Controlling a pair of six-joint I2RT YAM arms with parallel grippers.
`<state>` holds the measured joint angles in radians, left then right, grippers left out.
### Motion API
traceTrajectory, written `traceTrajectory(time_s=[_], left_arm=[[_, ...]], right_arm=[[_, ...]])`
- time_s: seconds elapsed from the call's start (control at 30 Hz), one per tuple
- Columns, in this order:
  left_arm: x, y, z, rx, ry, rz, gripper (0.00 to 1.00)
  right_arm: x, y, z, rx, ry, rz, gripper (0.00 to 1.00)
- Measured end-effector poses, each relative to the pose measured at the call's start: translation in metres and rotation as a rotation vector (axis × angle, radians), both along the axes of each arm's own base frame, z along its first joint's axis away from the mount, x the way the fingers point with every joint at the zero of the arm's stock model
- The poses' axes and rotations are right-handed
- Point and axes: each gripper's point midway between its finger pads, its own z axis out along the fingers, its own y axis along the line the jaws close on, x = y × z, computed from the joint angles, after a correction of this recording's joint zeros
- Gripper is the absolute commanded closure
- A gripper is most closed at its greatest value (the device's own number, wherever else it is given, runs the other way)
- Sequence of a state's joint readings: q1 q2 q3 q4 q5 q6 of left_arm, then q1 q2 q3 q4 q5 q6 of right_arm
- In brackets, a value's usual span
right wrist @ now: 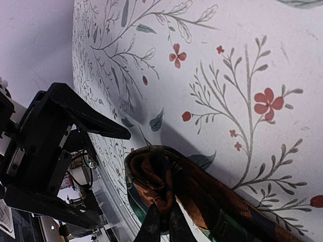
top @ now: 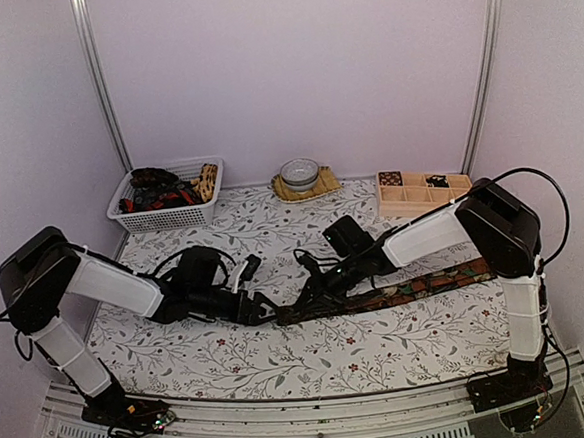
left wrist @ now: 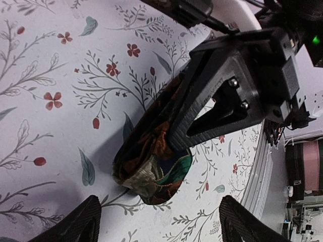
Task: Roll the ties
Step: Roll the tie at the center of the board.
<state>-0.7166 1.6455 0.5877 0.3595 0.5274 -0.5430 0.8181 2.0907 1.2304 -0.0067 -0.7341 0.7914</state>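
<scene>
A dark tie (top: pixel 407 289) with red-brown and green patterning lies across the floral cloth, its left end folded over into a small loop (left wrist: pixel 151 166). My right gripper (right wrist: pixel 162 222) is shut on that folded end (right wrist: pixel 166 176), pinching the fabric between its fingertips. It shows as a black finger frame (left wrist: pixel 217 96) in the left wrist view. My left gripper (left wrist: pixel 159 224) faces the fold from the left, just short of it. Its fingers (left wrist: pixel 75 222) are spread wide with nothing between them. From above, both grippers (top: pixel 266 306) (top: pixel 310 298) meet near the table's middle.
A white basket (top: pixel 132 218) holding more ties (top: pixel 160 191) stands at the back left. A bowl (top: pixel 299 171) on a yellow mat sits at the back centre. At the back right stands a wooden divided tray (top: pixel 420 192). The table's near edge (top: pixel 314 393) runs close below the arms.
</scene>
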Motion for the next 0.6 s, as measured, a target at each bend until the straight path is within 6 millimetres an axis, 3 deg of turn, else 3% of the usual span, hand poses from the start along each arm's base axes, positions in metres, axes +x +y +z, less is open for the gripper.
traceTrajectory(time_s=[0.17,0.33,0.6], left_arm=[[0.003,-0.001,-0.005,-0.038,0.047,0.017,0.25],[-0.001,-0.004,-0.011,-0.076,0.108,0.022,0.31],[-0.005,-0.007,-0.015,-0.114,0.169,0.030,0.33]], right_arm=[[0.003,0.002,-0.003,-0.017,-0.009,0.010,0.94],[0.006,0.001,-0.019,-0.042,-0.007,0.017,0.94],[0.006,0.001,-0.020,-0.043,-0.030,0.034,0.94]])
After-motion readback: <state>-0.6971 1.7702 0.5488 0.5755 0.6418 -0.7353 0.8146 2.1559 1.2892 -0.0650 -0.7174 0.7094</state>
